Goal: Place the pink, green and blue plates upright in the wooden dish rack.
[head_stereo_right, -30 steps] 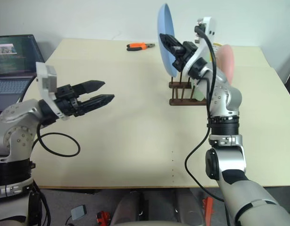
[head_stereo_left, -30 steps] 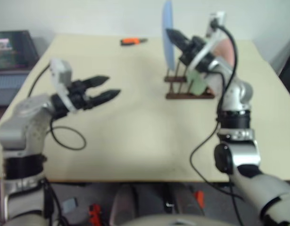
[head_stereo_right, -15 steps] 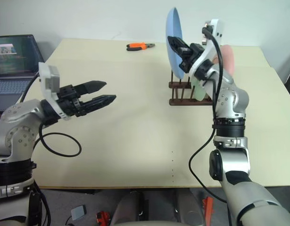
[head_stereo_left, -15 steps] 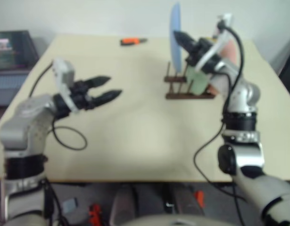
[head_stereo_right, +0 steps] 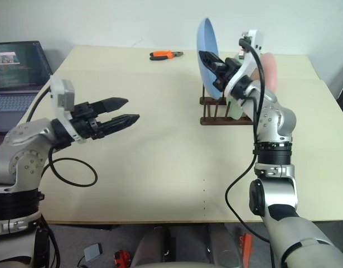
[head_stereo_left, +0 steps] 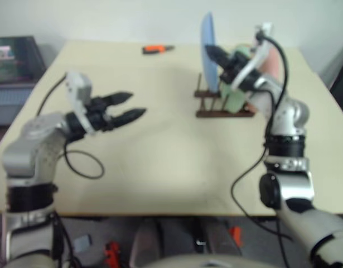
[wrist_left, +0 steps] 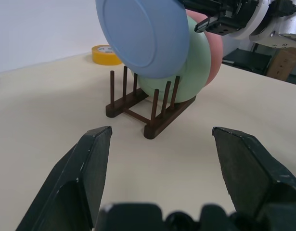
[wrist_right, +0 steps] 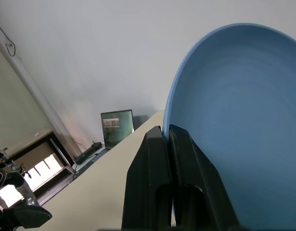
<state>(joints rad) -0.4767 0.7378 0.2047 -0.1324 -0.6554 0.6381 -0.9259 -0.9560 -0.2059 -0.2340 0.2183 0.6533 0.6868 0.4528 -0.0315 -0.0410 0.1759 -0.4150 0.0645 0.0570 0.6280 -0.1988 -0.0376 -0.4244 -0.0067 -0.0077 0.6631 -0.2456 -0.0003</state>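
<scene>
My right gripper is shut on the rim of the blue plate and holds it on edge, slightly tilted, just over the near-left end of the wooden dish rack. The green plate and the pink plate stand upright between the rack's pegs behind it. From the head, my right arm hides much of the green plate. Over the table's left part, my left gripper hangs open and holds nothing, pointing toward the rack from well short of it.
Orange-handled pliers lie at the table's far edge. A yellow tape roll sits on the table beyond the rack. An open laptop stands off the table's left side. Bare tabletop spreads between my arms.
The blue plate in my right gripper has edged right and down, closer over the rack. My left gripper has drifted slightly right and stayed open.
</scene>
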